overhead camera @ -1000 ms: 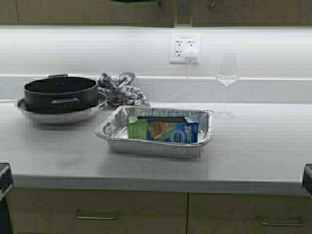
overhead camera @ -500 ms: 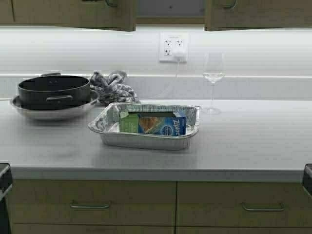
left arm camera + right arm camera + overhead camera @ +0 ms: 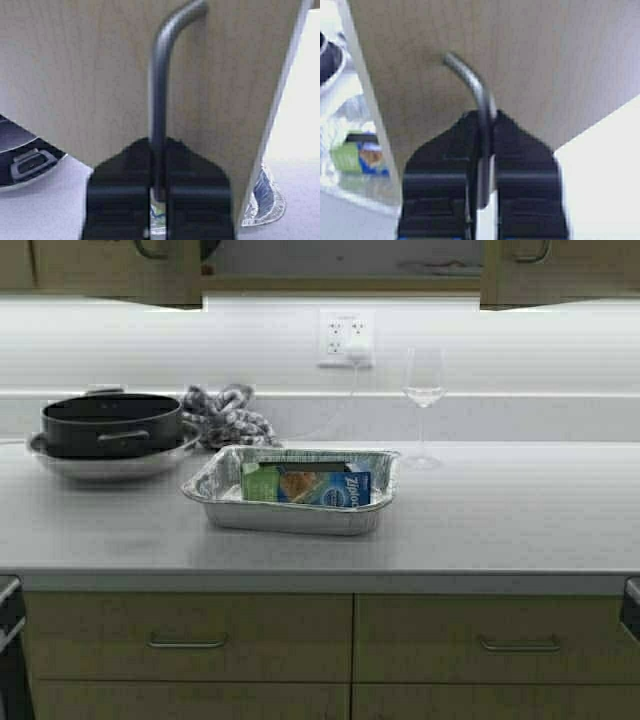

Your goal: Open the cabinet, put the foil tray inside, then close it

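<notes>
Doors: both cabinet (image 3: 110, 270) doors have swung wider since a moment ago, so the gap between them is bigger; the whole scene also shifted, so the base moved too.
Room: shelf opening sits above the outlet (image 3: 346, 337), doors flanking it.
Foil tray (image 3: 290, 512): near-middle of the counter (image 3: 520, 530), long axis left-right, Ziploc box (image 3: 306, 485) inside.
Left gripper (image 3: 158, 192): clamped on the left handle (image 3: 159, 100).
Right gripper (image 3: 483, 150): clamped on the right handle (image 3: 479, 95).
Neighbours: pot (image 3: 110, 423) far left, wine glass (image 3: 424, 400) just behind and to the right of the tray.
</notes>
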Robot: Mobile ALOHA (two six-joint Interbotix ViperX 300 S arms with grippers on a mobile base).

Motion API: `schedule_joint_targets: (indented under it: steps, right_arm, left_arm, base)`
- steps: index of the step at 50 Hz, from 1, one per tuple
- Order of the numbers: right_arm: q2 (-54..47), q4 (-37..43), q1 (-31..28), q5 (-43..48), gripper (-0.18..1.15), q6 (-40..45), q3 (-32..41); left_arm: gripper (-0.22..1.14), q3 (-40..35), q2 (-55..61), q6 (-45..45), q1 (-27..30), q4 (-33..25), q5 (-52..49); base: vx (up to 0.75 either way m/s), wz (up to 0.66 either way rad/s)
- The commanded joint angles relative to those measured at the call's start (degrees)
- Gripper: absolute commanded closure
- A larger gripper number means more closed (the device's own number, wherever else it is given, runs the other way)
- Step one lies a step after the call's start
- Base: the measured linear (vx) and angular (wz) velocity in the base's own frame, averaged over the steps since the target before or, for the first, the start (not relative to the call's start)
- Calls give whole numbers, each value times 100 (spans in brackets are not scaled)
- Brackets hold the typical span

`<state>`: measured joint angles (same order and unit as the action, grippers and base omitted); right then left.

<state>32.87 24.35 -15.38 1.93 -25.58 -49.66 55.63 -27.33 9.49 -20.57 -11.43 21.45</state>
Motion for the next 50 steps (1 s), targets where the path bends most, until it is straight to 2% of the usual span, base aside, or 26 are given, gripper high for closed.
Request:
schedule_joint_targets:
  steps: [1, 3, 5, 7, 10, 16, 19, 22, 25, 28, 31, 33, 34, 35, 39, 41, 50]
  right_arm:
    - [404, -26, 62, -791, -2, 35, -26]
    - [598, -26, 158, -993, -12, 70, -70]
    - [809, -26, 246, -1204, -12, 79, -123]
    - [1046, -44, 334, -1415, -9, 88, -185]
    - [1397, -123, 439, -1767, -4, 79, -246]
    - [2065, -404, 483, -2487, -3, 123, -316]
    - [2285, -369, 457, -2769, -2, 167, -316]
    - [2382, -237, 299, -2874, 0, 229, -308]
    - [2364, -88, -9, -2839, 6, 255, -281]
    - [2259, -26, -396, -2646, 17, 264, -237]
    - [2065, -26, -756, -2355, 33, 264, -229]
    - [1828, -26, -1055, -2092, 50, 272, -220]
    - [1784, -26, -1107, -2039, 54, 272, -220]
    - [1617, -26, -1230, -1881, 64, 272, -211]
    - [1151, -35, -1380, -1354, 91, 272, -185]
    - [896, -35, -1380, -1055, 99, 272, -167]
    - [-62, -123, -1257, 334, 90, 255, 97]
  left_arm:
    - [24, 26, -281, -44, 97, 35, -123]
    - [4, 97, -404, -44, 97, 35, -299]
    - [-13, 167, -545, -44, 97, 35, -466]
    - [-19, 299, -756, -53, 97, 35, -677]
    - [-12, 448, -1055, -53, 97, 35, -914]
    - [1, 606, -1688, -44, 97, 35, -1433]
    - [5, 598, -1969, -18, 62, 70, -1819]
    - [15, 545, -2162, -35, -70, 158, -2162]
    - [35, 475, -2241, -62, -334, 176, -2338]
    - [65, 431, -2241, -105, -677, 185, -2329]
    - [93, 387, -2197, -62, -1011, 202, -2224]
    - [104, 378, -2083, -141, -1195, 193, -2039]
    - [104, 360, -2030, -149, -1274, 185, -1934]
    - [102, 352, -1960, -149, -1354, 193, -1819]
    - [88, 264, -1573, -185, -1503, 176, -1380]
    - [83, 193, -1318, -202, -1512, 176, -1204]
    - [88, -492, 255, -167, -1424, 193, -167]
  base:
    - [-4, 4]
    - [-4, 4]
    - [-2, 3]
    - [-1, 2]
    - [0, 1]
    - [-2, 4]
    - [-4, 7]
    - [-4, 4]
    - [-4, 1]
    - [-3, 0]
    - [-3, 0]
    - [-4, 0]
    - [-4, 1]
    - [-4, 0]
    - [-4, -1]
    - [-4, -1]
    - [-4, 0]
